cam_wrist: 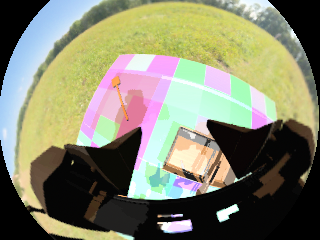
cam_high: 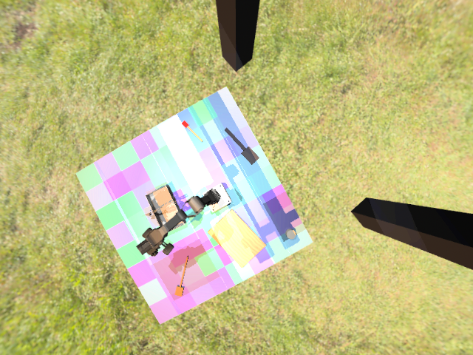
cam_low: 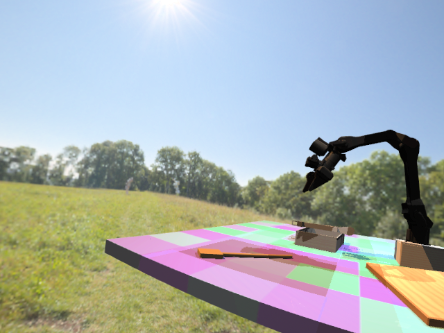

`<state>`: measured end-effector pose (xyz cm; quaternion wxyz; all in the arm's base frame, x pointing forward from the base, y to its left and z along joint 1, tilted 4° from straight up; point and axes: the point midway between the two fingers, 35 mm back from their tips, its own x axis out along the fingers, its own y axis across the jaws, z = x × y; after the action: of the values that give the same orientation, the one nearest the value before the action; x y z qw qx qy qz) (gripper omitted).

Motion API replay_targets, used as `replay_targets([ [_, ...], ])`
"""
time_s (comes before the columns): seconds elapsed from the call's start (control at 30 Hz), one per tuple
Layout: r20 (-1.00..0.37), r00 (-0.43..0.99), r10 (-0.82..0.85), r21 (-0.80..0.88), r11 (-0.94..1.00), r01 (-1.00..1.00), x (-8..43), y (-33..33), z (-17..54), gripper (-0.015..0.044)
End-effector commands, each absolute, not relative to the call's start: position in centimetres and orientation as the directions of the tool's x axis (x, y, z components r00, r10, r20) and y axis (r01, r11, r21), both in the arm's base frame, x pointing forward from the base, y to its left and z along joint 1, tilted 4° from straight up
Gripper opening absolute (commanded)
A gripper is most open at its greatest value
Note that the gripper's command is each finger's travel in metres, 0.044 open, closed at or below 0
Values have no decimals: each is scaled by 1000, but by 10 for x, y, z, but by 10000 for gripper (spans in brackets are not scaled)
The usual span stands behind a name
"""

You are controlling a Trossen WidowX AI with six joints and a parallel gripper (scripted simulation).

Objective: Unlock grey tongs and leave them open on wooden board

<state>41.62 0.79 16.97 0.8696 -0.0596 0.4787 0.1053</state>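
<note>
The grey tongs (cam_high: pixel 149 214) (cam_low: pixel 324 226) lie across the roasting tin (cam_high: pixel 163 195) (cam_low: pixel 317 241) (cam_wrist: pixel 187 156). One end juts past the tin's far-left side in the top view. The arm hides part of them there, and in the wrist view they are hard to make out near the right finger. My gripper (cam_low: pixel 307 189) (cam_wrist: pixel 175 126) is open and empty. It hangs high above the table, tilted downward, with the tin below and ahead of it in the wrist view. The wooden board (cam_high: pixel 236 238) (cam_low: pixel 423 277) lies flat beside the arm's base.
An orange spatula (cam_high: pixel 179 290) (cam_low: pixel 210 253) (cam_wrist: pixel 116 81) lies on the table. A red-headed tool (cam_high: pixel 185 124), a dark spatula (cam_high: pixel 250 154) and a small round object (cam_high: pixel 290 234) lie farther off. The arm's base stands between tin and board on a white block (cam_high: pixel 224 192).
</note>
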Motion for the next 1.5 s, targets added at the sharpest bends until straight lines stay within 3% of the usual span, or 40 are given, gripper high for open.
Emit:
replay_targets([
  [0.0,-925,380,16,-11,998,-69,394,-52,129,440],
  [0.37,-997,-17,-73,-75,959,272,302,-160,63,440],
  [1.47,-997,-22,-73,-76,958,275,312,-164,44,440],
])
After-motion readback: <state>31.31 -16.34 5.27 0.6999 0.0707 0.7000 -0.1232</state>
